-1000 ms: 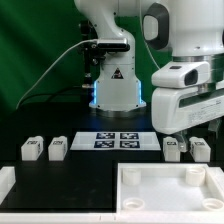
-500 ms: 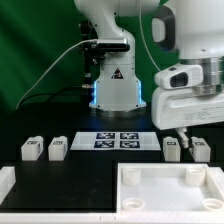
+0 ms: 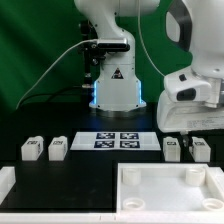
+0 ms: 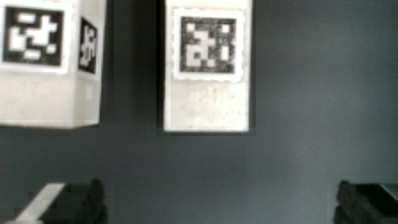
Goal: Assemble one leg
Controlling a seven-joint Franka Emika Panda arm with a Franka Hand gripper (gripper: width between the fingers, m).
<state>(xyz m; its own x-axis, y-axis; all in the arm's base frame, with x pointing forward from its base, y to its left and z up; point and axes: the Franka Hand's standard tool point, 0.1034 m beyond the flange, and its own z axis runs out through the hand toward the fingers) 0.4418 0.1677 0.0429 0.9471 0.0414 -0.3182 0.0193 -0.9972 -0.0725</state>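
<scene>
Two white legs with black-and-white tags stand at the exterior view's right, one [image 3: 171, 150] beside the other [image 3: 199, 150]. Two more stand at its left [image 3: 31, 150] [image 3: 57, 149]. The large white tray-like panel [image 3: 170, 190] lies in front at the right. My gripper [image 3: 187, 131] hangs just above the right pair of legs. In the wrist view my gripper [image 4: 222, 203] is open and empty, its dark fingertips [image 4: 68, 203] wide apart over bare dark table, with two legs [image 4: 210, 66] [image 4: 48, 62] ahead of them.
The marker board [image 3: 116, 140] lies flat at the middle back. The arm's base [image 3: 116, 85] stands behind it. A white rim piece [image 3: 6, 180] runs along the exterior view's left front edge.
The arm's wrist and gripper have moved toward the exterior view's right and slightly down. The legs and panel have not moved.
</scene>
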